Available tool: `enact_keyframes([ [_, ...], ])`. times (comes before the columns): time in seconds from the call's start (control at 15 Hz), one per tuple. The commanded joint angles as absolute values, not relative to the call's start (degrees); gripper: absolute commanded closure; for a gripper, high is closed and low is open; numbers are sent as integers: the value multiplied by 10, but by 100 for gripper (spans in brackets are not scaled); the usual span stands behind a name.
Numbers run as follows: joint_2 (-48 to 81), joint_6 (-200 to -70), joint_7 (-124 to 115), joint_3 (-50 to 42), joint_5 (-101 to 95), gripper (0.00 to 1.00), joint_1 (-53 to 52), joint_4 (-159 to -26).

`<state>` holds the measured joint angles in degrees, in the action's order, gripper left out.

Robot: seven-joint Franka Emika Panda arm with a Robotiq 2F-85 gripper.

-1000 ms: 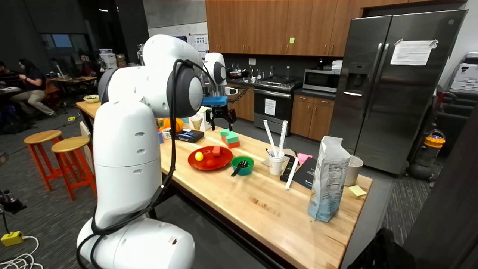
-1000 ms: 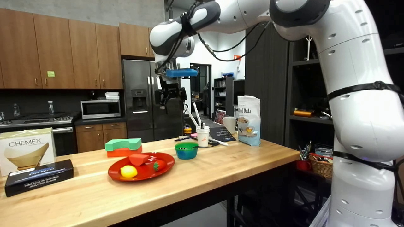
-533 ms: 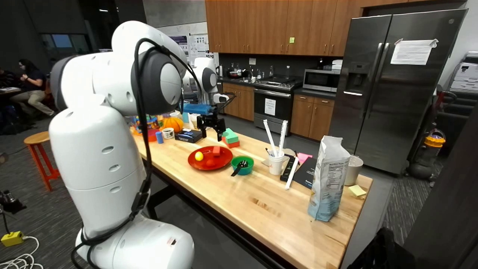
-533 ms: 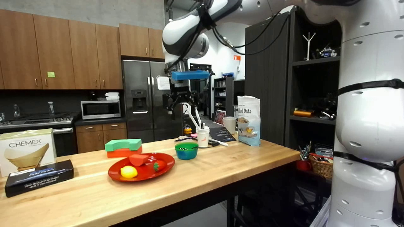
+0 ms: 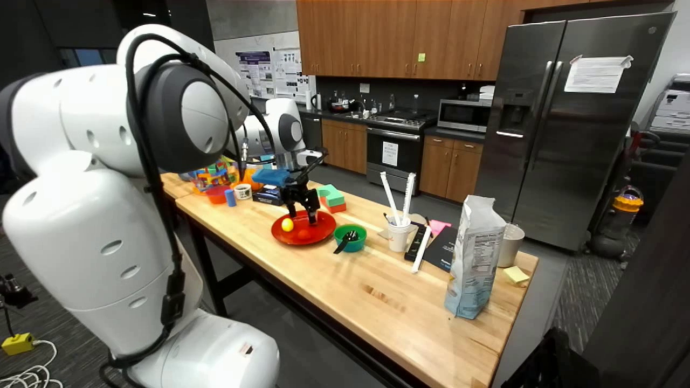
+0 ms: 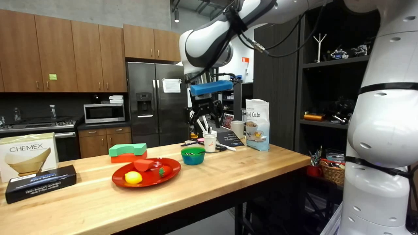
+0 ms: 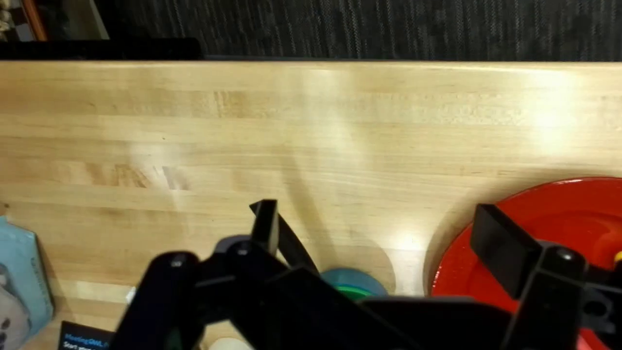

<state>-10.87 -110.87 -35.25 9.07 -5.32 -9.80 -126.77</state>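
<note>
Black two-fingered gripper (image 7: 379,233) hangs over the pale wooden table (image 6: 215,182), fingers (image 7: 505,250) wide apart, near the round blue-green bowl (image 6: 192,160) (black-handled utensil (image 5: 342,245) leaning in it) standing beside the glossy red plate (image 6: 150,179).

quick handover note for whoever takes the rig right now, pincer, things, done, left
Pincer: open and empty, raised above the light wooden table.
Things: round green-blue bowl with a black utensil jutting over its rim; beside it, a round glossy red plate carrying a yellow lemon, a red half-round block and a green-leaved red strawberry.
Done: pincer is near bowl and plate, jaws wide.
Left: any grasp; nothing is held yet.
</note>
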Motion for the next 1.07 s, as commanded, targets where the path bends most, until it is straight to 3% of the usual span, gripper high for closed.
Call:
enact_keyframes([
  [0.0,-161,-1128,-383,99,-99,0,-70,-1317],
  [0.67,-145,-1163,-375,100,-150,0,-45,-1316],
  [1.0,-139,-1156,-185,87,-77,0,-67,-1300],
])
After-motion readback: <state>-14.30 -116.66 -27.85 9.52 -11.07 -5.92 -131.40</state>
